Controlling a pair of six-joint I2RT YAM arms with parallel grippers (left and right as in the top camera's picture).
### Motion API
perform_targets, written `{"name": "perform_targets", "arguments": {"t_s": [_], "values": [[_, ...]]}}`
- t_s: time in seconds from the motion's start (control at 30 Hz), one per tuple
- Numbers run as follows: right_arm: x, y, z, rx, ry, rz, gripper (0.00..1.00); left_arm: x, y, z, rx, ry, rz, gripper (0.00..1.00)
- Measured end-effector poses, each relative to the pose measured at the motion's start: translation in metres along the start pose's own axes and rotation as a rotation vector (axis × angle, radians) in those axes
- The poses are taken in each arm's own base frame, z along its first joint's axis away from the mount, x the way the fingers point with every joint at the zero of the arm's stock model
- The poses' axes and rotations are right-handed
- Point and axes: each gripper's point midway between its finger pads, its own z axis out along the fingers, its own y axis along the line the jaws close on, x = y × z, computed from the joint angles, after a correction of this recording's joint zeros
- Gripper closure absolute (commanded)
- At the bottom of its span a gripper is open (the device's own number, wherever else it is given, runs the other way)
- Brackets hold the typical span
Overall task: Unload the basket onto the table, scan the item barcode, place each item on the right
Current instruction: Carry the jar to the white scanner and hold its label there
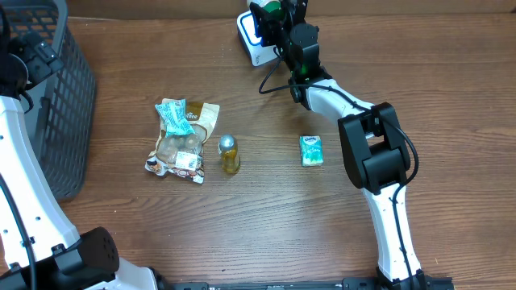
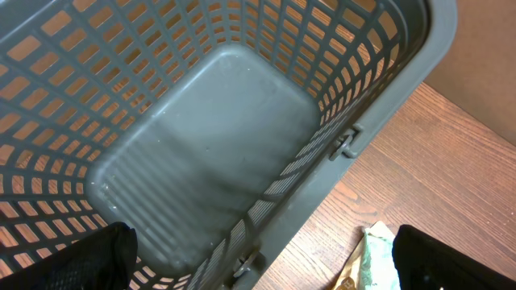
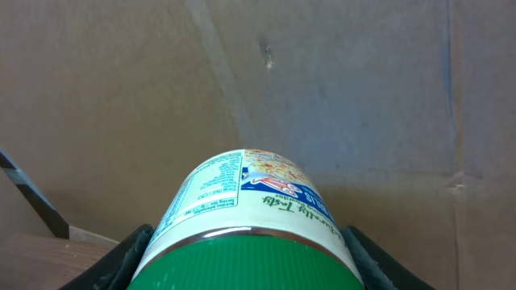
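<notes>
A jar (image 3: 242,201) is being gripped by the right fingers (image 3: 367,262) at the scanner (image 1: 250,40); its barcode likely needs turning scannerward. The left fingers (image 2: 439,258) are being held wide.

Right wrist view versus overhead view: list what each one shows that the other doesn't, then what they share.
Only right wrist: the jar's printed label. Only overhead: snack bags, small bottle, tissue pack, basket, white-and-blue scanner. Both: the green-lidded jar gripped in the right claw and the cardboard wall behind it.
</notes>
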Motion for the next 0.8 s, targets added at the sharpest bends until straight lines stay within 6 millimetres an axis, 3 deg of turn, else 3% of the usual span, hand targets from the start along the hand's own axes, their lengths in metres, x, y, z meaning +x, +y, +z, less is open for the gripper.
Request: {"name": "perform_targets", "arguments": {"t_s": [0.1, 0.33, 0.5, 0.67, 0.8], "values": [[0.007, -0.003, 0.001, -0.002, -0.006, 0.0, 0.82, 0.0, 0.0, 0.0, 0.0, 0.0, 0.0, 0.0], [0.053, -0.018, 0.002, 0.022, 0.052, 0.003, 0.82, 0.0, 0.0, 0.0, 0.0, 0.0, 0.0, 0.0], [0.047, -0.016, 0.002, 0.011, 0.016, 0.001, 0.83, 0.0, 0.0, 0.0, 0.0, 0.0, 0.0, 0.0], [0.016, -0.004, 0.0, -0.043, -0.108, -0.003, 0.86, 0.0, 0.0, 0.0, 0.0, 0.0, 0.0, 0.01], [0.014, 0.0, 0.001, -0.051, -0.082, -0.003, 0.87, 0.0, 0.0, 0.0, 0.0, 0.0, 0.0, 0.0]]}}
